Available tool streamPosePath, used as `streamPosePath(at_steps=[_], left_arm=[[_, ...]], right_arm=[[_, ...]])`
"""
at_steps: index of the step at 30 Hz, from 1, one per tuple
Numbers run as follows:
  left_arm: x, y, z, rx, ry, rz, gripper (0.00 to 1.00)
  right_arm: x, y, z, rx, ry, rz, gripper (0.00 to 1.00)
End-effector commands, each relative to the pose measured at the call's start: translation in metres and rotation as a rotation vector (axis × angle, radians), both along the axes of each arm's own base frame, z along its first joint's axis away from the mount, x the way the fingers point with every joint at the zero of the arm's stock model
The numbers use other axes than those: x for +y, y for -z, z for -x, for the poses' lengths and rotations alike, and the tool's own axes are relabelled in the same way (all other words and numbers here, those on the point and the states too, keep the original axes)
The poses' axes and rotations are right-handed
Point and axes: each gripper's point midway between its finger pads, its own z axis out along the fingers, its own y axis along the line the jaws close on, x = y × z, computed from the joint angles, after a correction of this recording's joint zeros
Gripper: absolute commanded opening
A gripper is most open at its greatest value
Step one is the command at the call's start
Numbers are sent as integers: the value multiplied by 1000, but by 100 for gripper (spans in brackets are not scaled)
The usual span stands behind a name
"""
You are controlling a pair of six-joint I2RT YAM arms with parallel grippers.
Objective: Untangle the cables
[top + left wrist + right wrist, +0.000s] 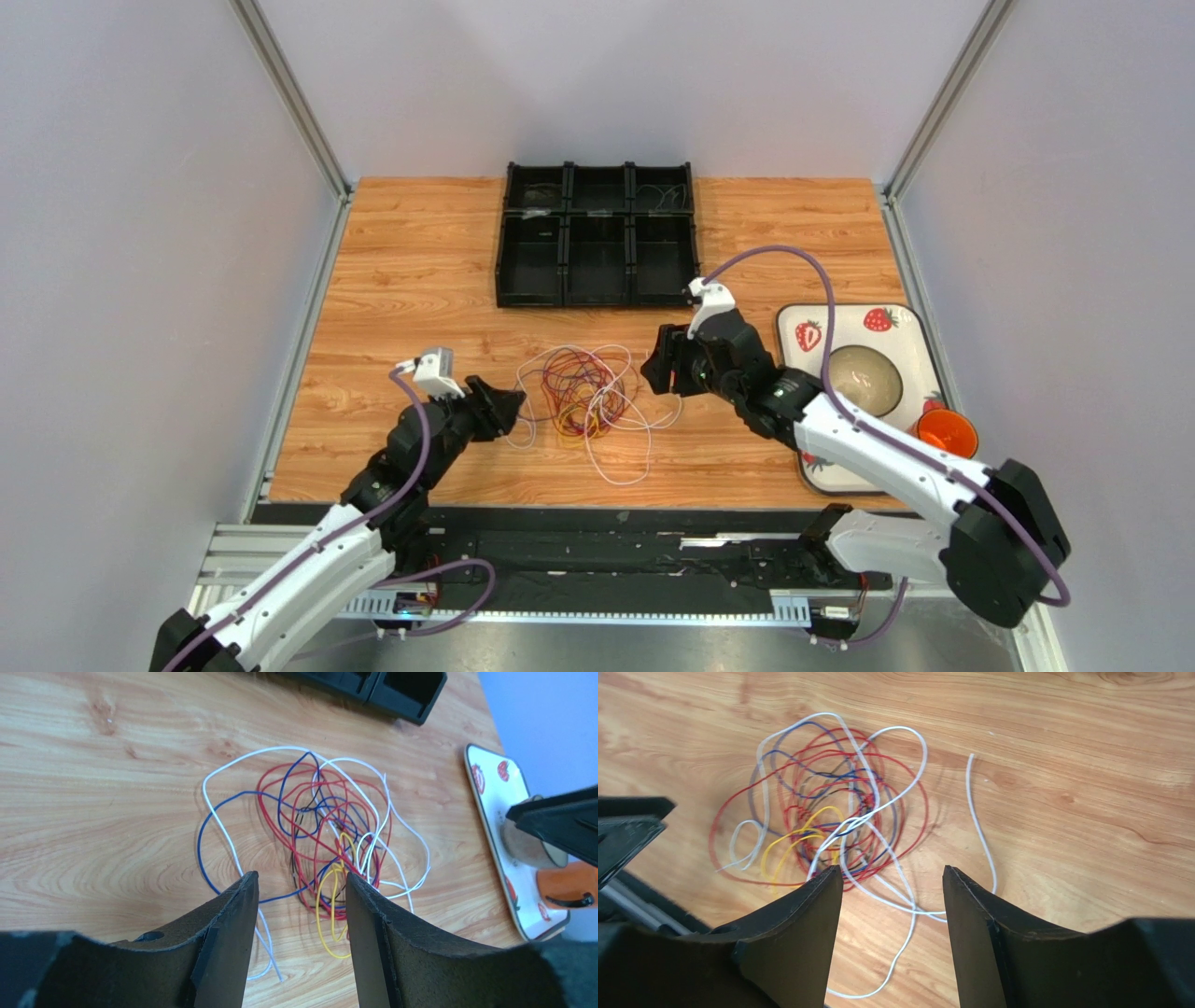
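Observation:
The cables (586, 392) lie as one tangled heap of thin red, white, blue, yellow and dark wires in the middle of the wooden table. My left gripper (508, 408) is open and empty just left of the heap; in the left wrist view its tips (298, 876) frame the near edge of the cables (323, 833). My right gripper (657, 367) is open and empty just right of the heap; in the right wrist view it (892, 871) hovers over white strands of the cables (829, 819).
A black compartment tray (598, 233) stands at the back of the table. A strawberry-print tray (898, 329) at the right holds a round bowl (863, 378) and an orange cup (948, 431). The table's front edge is close behind both grippers.

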Motion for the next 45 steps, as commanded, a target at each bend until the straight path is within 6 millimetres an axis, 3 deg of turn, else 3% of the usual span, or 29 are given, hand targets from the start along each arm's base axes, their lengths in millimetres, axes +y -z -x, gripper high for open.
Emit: streamPosePath(at_steps=[1, 4, 6, 8, 9, 11, 12, 14, 15, 16, 21, 25, 28, 32, 36, 41, 45], left_arm=[[1, -2, 4, 9, 3, -4, 57], [-12, -6, 10, 14, 78, -23, 64], [-26, -7, 18, 42, 126, -49, 65], [-24, 4, 25, 98, 98, -118, 65], [-39, -6, 36, 95, 144, -133, 65], [-35, -3, 42, 118, 103, -213, 65], [-51, -18, 53, 95, 159, -211, 65], [-58, -15, 58, 99, 164, -292, 65], [-73, -29, 64, 83, 204, -291, 65], [-77, -30, 64, 87, 208, -322, 65], [-119, -34, 59, 105, 261, -388, 64], [-136, -32, 51, 69, 271, -401, 63], [-142, -19, 44, 97, 254, -410, 58], [-146, 14, 37, 187, 257, -393, 56], [-153, 22, 33, 169, 264, -378, 56], [-156, 54, 27, 191, 262, -392, 55], [-161, 60, 24, 197, 248, -379, 54]], right_arm=[[12, -26, 15, -42, -45, -97, 59], [13, -9, 21, -7, -60, -47, 59], [4, 7, 19, 14, -16, 9, 58], [-5, 18, 18, 26, 33, 40, 58], [-13, 28, 17, 38, 71, 65, 58], [-21, 34, 16, 42, 103, 94, 58], [-25, 40, 18, 54, 116, 111, 58], [-32, 45, 16, 57, 155, 136, 58], [-35, 49, 16, 66, 163, 153, 58], [-37, 51, 16, 65, 168, 165, 58], [-28, 58, 18, 65, 110, 151, 58], [-12, 68, 22, 78, 35, 111, 56], [0, 78, 23, 104, -6, 82, 54], [14, 81, 23, 111, -55, 67, 52], [22, 82, 19, 98, -73, 65, 52], [33, 85, 18, 98, -116, 69, 49], [39, 84, 18, 84, -136, 63, 48]])
